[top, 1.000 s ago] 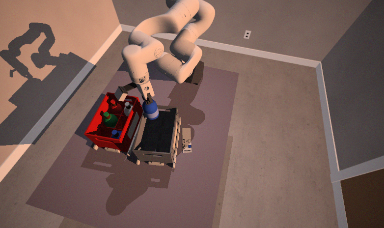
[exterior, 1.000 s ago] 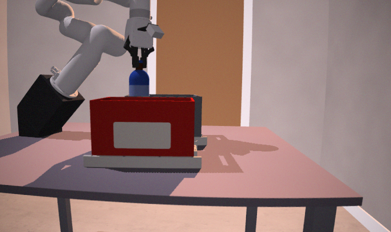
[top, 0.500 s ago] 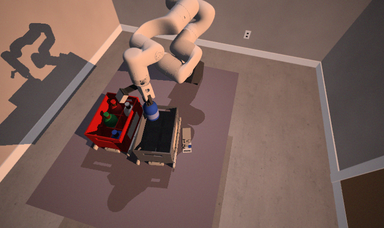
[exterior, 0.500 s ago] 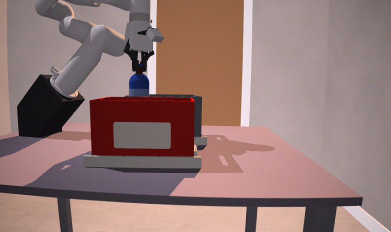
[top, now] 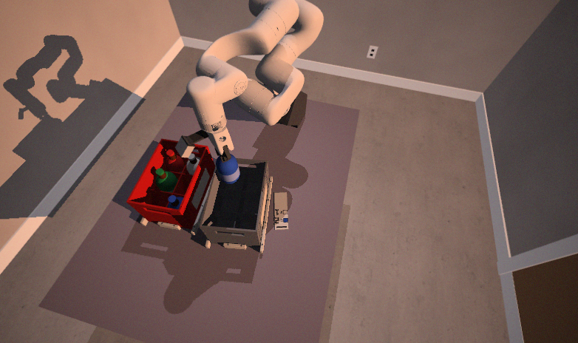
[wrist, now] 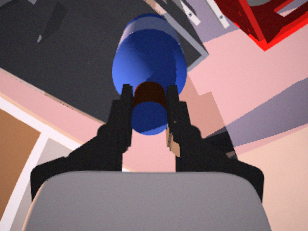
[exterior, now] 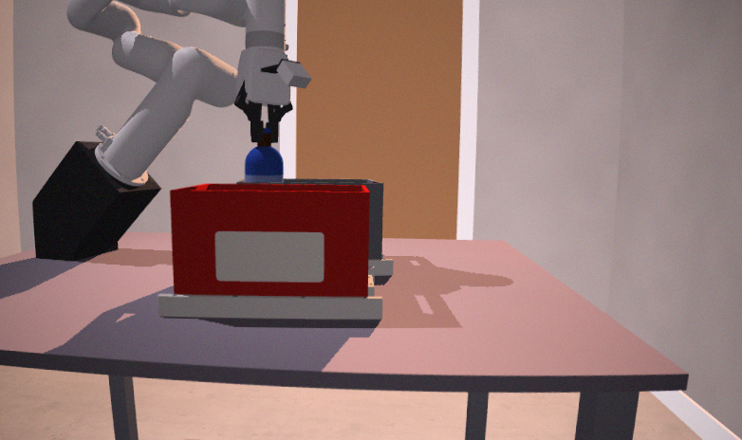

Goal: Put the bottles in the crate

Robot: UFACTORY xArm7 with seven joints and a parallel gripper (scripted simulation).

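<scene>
My gripper is shut on the neck of a blue bottle. The bottle hangs upright over the back left corner of the empty grey crate, its lower part below the rim. The red crate stands left of it and holds a red bottle, a green bottle, a white bottle and a blue bottle. The pick list lies on the table right of the grey crate; its marks are too small to read.
Both crates stand on pale skids on the pink table. The arm's black base sits at the back. The table's edges are well clear of the crates.
</scene>
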